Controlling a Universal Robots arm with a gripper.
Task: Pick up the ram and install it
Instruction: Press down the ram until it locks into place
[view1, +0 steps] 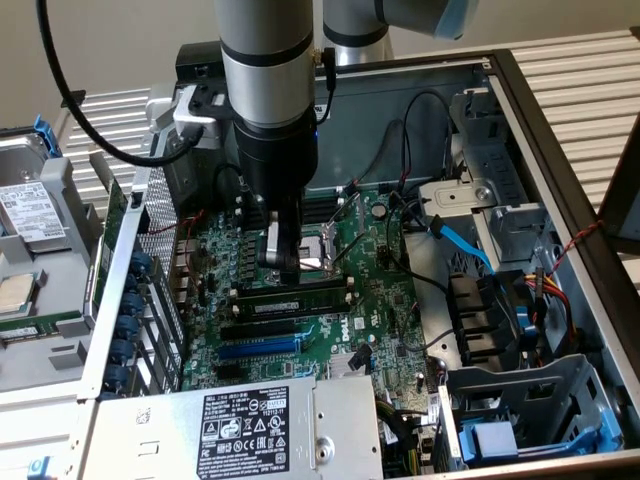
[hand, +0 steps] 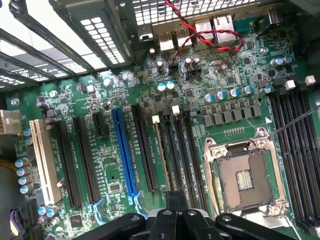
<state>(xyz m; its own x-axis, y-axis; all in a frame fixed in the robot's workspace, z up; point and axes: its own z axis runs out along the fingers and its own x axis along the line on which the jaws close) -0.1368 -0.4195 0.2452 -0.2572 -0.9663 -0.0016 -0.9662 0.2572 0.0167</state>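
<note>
The ram (view1: 290, 296) is a long, dark green stick standing on edge in a memory slot of the green motherboard (view1: 385, 300), inside the open computer case. From the wrist view the ram (hand: 159, 155) shows as a thin edge between the black slots. My gripper (view1: 285, 268) hangs straight down over the ram's middle, fingers shut together and nothing visibly between them. The fingertips (hand: 175, 197) sit close above the ram's top edge; I cannot tell whether they touch it.
The CPU socket (hand: 245, 180) lies open beside the memory slots. A long blue expansion slot (hand: 125, 150) and black slots lie on the ram's other side. The power supply (view1: 245, 420), blue cable (view1: 465, 245), drive cage (view1: 520, 420) and case walls ring the board.
</note>
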